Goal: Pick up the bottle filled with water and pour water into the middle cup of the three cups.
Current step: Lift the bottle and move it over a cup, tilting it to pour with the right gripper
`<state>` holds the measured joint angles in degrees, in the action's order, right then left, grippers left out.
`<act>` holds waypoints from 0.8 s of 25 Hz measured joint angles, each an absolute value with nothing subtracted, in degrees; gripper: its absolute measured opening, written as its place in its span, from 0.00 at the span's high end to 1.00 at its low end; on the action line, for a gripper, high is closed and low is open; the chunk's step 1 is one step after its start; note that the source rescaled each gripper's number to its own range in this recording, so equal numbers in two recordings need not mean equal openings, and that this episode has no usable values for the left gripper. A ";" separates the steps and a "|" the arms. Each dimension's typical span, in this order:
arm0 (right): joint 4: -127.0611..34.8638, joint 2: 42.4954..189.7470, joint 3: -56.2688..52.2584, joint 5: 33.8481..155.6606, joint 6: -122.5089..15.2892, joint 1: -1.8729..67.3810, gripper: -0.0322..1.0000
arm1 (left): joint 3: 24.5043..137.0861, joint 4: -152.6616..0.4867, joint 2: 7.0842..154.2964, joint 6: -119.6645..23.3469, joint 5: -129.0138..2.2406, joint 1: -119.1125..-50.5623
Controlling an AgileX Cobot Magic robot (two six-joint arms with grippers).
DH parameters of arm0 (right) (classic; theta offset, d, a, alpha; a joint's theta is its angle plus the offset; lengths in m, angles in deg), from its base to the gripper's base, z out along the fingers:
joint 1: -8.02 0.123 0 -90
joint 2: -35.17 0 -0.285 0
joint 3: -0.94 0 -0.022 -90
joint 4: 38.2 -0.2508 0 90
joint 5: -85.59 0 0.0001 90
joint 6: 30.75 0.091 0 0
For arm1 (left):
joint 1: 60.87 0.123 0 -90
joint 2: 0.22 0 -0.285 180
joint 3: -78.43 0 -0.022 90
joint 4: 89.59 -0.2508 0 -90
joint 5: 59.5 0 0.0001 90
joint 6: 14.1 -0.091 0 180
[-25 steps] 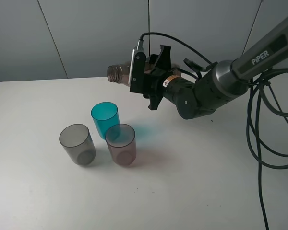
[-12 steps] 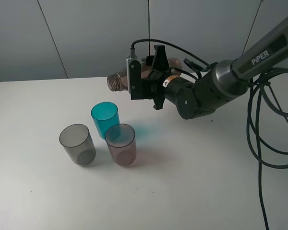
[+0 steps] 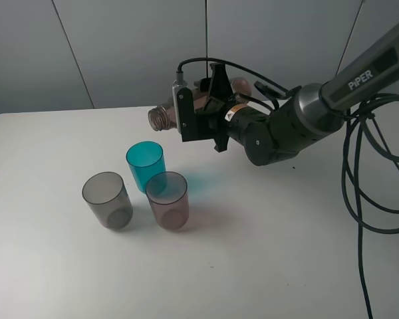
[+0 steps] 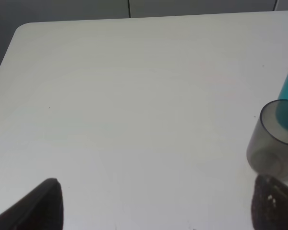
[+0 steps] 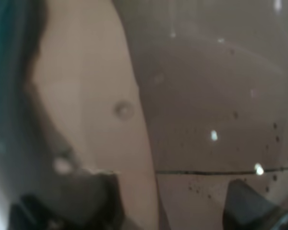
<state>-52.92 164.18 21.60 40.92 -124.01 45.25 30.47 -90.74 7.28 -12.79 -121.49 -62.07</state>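
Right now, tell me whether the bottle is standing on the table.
No, the right gripper holds the bottle tipped on its side in the air, clear of the table.

Smooth matt white table [image 3: 266, 266], glossy translucent plastic — teal cup [image 3: 145, 165], grey cup [image 3: 107, 199], mauve cup [image 3: 167, 199], brownish bottle [image 3: 161, 117]

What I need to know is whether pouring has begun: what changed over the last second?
The right gripper, shut on the bottle, rolled its wrist, and the bottle's mouth dipped slightly toward the teal cup. No water stream shows. The teal cup, the grey cup and the mauve cup stayed put; the grip held.
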 joint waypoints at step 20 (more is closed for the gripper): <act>-47.83 164.18 21.60 40.47 -125.00 45.25 0.95 | 30.47 -90.74 7.28 -12.79 -121.49 -62.07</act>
